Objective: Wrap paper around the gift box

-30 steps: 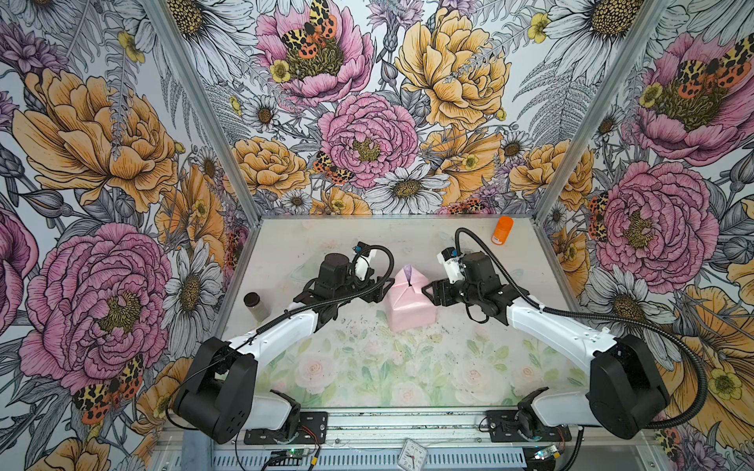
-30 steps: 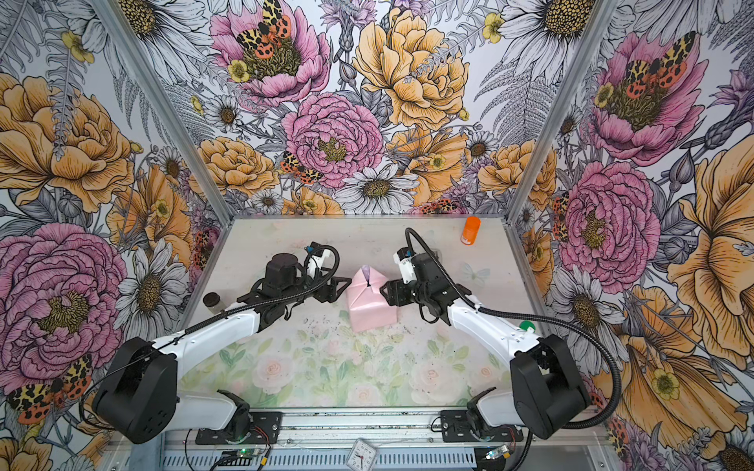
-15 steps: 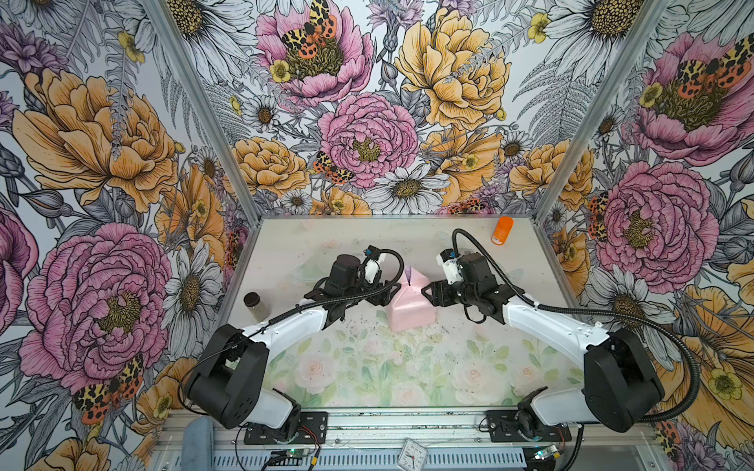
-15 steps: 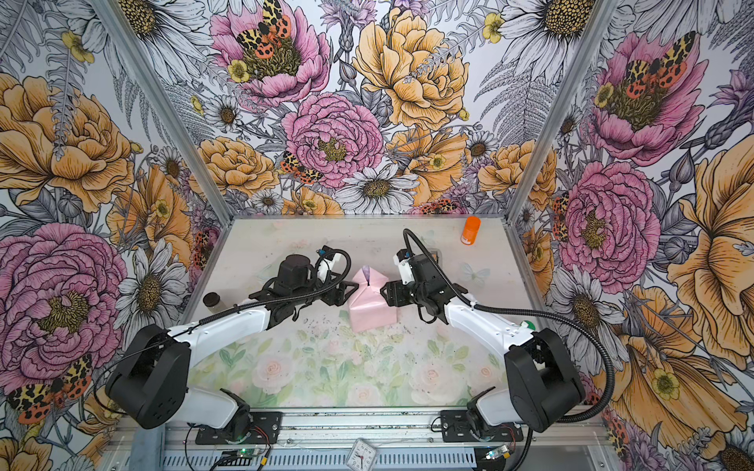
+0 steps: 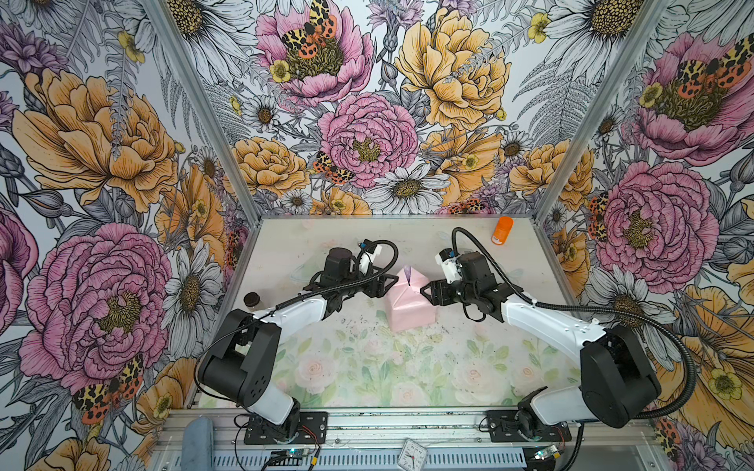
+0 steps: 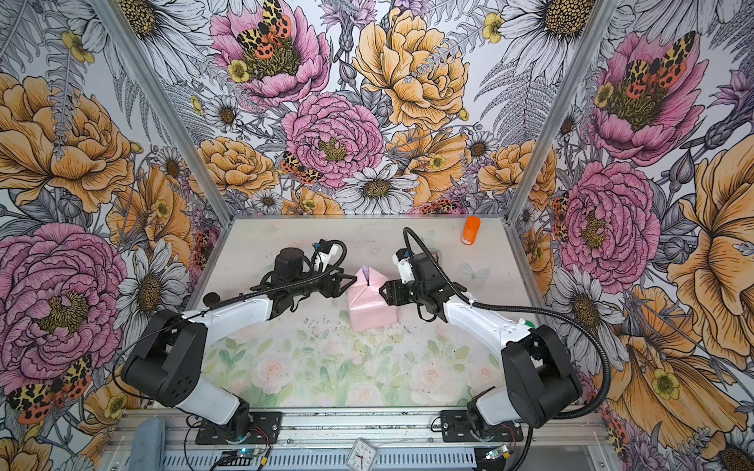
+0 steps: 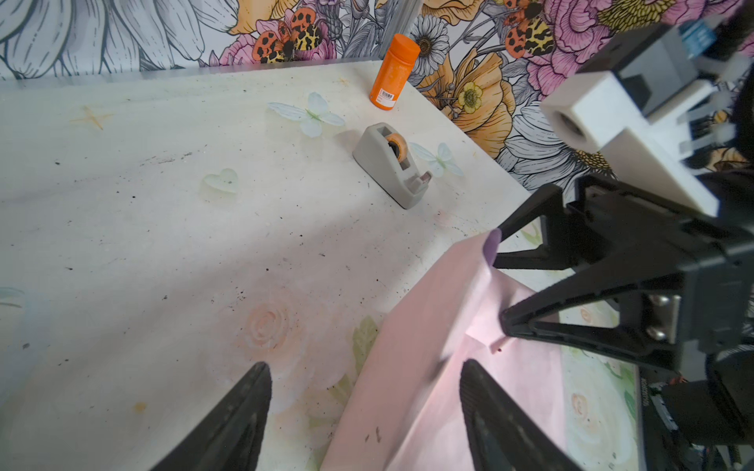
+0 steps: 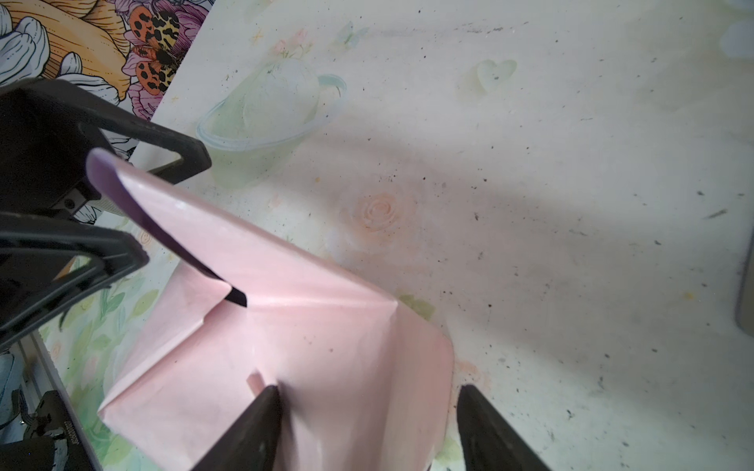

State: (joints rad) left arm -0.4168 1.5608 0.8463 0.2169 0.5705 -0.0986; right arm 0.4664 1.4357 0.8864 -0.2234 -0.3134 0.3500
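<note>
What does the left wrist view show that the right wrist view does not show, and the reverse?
Only the left wrist view shows the orange bottle and the grey tape dispenser with its roll. Only the right wrist view shows the teacup print on the table. Both share the pink paper, whose raised peak shows a lilac inner face, and the left end effector and right end effector, each with its jaws apart.

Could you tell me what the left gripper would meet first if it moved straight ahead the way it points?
Most likely the paper folded up just ahead of the left gripper; depth is unclear.
</note>
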